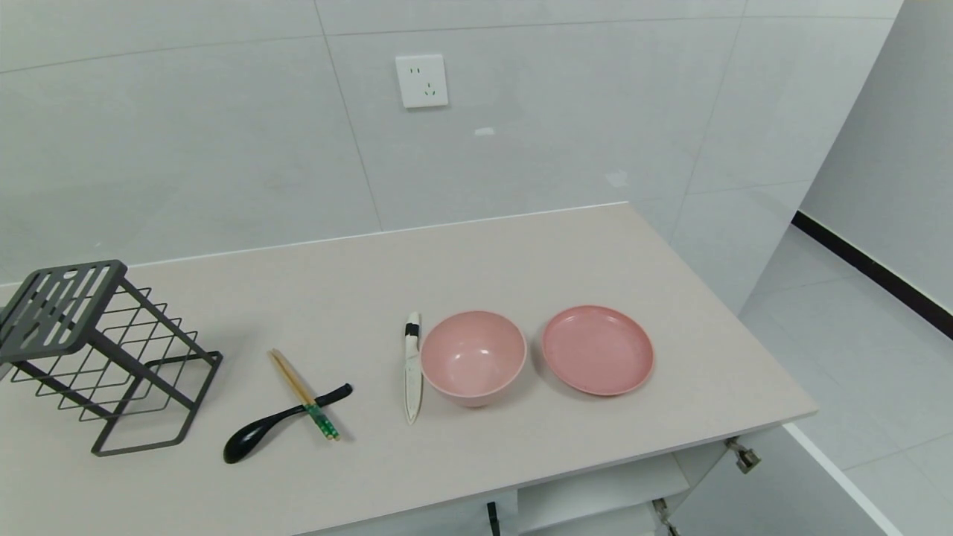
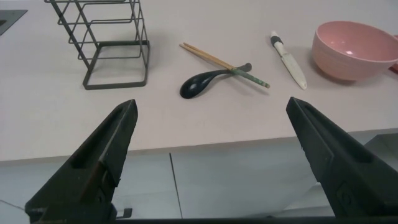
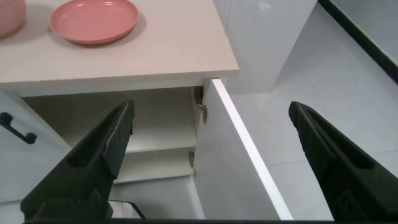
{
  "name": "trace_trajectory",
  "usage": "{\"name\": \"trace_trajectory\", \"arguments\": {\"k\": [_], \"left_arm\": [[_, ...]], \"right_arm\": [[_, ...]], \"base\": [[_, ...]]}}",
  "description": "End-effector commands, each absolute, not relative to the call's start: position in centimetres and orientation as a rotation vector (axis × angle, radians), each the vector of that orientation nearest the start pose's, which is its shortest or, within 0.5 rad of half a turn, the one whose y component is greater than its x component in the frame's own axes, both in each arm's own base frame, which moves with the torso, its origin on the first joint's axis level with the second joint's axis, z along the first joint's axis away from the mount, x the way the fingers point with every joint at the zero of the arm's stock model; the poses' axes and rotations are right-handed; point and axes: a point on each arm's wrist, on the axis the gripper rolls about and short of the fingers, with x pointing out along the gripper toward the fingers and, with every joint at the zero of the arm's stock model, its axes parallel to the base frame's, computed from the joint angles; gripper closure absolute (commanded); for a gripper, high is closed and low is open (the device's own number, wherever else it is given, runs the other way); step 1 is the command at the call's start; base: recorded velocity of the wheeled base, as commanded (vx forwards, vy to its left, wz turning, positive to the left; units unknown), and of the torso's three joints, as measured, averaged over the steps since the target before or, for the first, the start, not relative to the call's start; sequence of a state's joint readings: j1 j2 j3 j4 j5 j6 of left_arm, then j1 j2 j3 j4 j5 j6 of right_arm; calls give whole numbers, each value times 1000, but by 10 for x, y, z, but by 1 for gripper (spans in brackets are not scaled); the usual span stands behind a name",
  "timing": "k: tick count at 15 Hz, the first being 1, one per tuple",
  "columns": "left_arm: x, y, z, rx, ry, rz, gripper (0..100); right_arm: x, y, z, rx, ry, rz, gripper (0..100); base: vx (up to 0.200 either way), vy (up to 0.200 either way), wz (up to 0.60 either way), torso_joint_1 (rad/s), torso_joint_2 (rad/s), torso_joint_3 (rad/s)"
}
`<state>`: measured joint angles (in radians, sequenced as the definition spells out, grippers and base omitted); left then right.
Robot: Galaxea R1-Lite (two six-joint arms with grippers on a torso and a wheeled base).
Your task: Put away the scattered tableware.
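Observation:
On the beige counter [image 1: 521,253] lie a pink bowl [image 1: 473,357], a pink plate [image 1: 598,348] to its right, and a white knife [image 1: 412,368] with a black band to its left. Further left, wooden chopsticks [image 1: 303,393] cross over a black spoon [image 1: 275,424]. My left gripper [image 2: 211,104] is open, held off the counter's front edge and facing the spoon [image 2: 205,81], chopsticks [image 2: 217,61], knife [image 2: 289,59] and bowl [image 2: 351,50]. My right gripper [image 3: 211,107] is open too, held in front of the counter and above its top, with the plate [image 3: 93,20] lower than it.
A dark wire rack [image 1: 97,350] stands at the counter's left end. Below the counter's right end a white cabinet door [image 3: 249,162] hangs open, showing a shelf [image 3: 149,140]. A wall socket [image 1: 422,80] sits on the tiled wall behind.

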<state>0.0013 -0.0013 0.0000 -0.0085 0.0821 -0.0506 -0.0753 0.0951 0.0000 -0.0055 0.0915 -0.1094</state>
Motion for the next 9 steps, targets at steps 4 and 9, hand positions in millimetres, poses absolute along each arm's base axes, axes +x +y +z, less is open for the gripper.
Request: {"name": "trace_trajectory", "arguments": {"k": [4, 9], "left_arm": [[-23, 2, 76, -52, -11, 84, 0], [-23, 2, 76, -52, -11, 83, 0]], "right_arm": [[-15, 3, 79, -119, 76, 26, 0], [-16, 8, 99, -130, -110, 207, 0]], "base": [[0, 0, 0, 0, 0, 0], [0, 0, 0, 0, 0, 0]]}}
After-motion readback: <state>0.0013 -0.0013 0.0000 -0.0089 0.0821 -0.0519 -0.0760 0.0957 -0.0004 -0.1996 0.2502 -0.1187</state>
